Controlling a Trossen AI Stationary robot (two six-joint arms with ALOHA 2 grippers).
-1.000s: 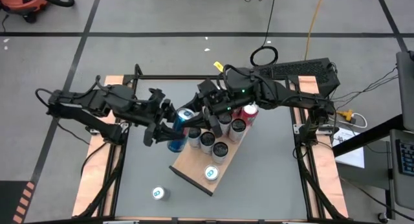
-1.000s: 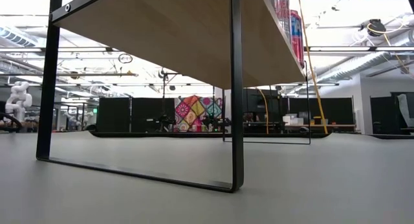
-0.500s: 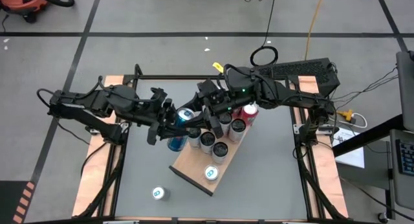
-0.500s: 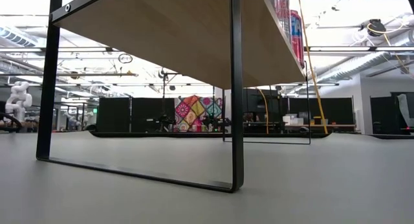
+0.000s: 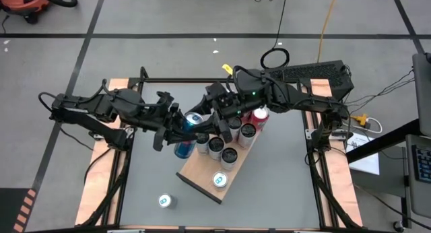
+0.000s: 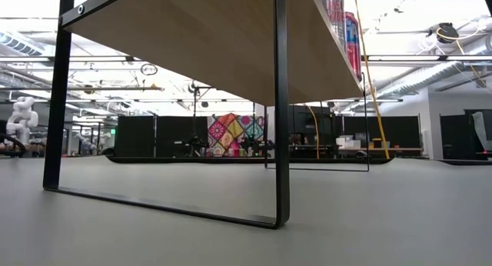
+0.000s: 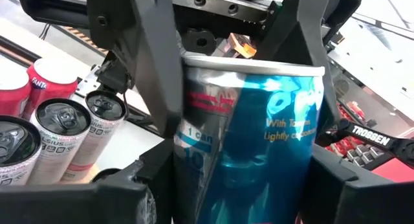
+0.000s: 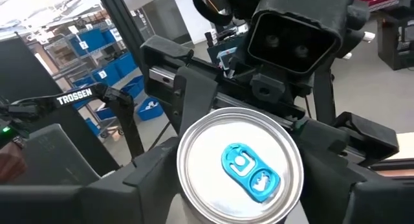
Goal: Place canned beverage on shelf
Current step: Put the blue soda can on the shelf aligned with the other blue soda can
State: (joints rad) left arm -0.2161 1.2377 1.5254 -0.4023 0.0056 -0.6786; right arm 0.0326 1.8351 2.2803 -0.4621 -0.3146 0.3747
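A tall blue can [image 5: 183, 140] hangs tilted in the air beside the left edge of the shelf [image 5: 199, 174], a raised wooden board on black legs. Its silver top [image 5: 194, 118] points toward the far right. My left gripper [image 5: 168, 128] comes from the left and is shut on the can's body. My right gripper [image 5: 205, 120] comes from the right and is opening around its top end. Several black-topped cans [image 5: 229, 155] and two red cans [image 5: 259, 114] stand on the shelf. In the low view the shelf [image 6: 192, 35] shows from below. My left gripper pinches the blue can's body [image 7: 194, 179] between its two fingers, below the middle of the can. The fingers come level from the table's left and lie across the can. The can is lifted clear and tilted. My right gripper has its two fingers on opposite sides of the can's top end [image 8: 187, 153], just below the rim. The fingers [image 7: 158, 68] come level from the table's right. The blue tab [image 8: 249, 169] faces its wrist camera.
One more can [image 5: 166, 201] stands on the grey table near the front left. A lone can [image 5: 219, 180] stands at the shelf's near end, with bare board around it. The shelf's black leg frame [image 6: 280, 143] stands on the table.
My left gripper's fingers have drawn in around the blue can's body. Both arms and the can have kept their place.
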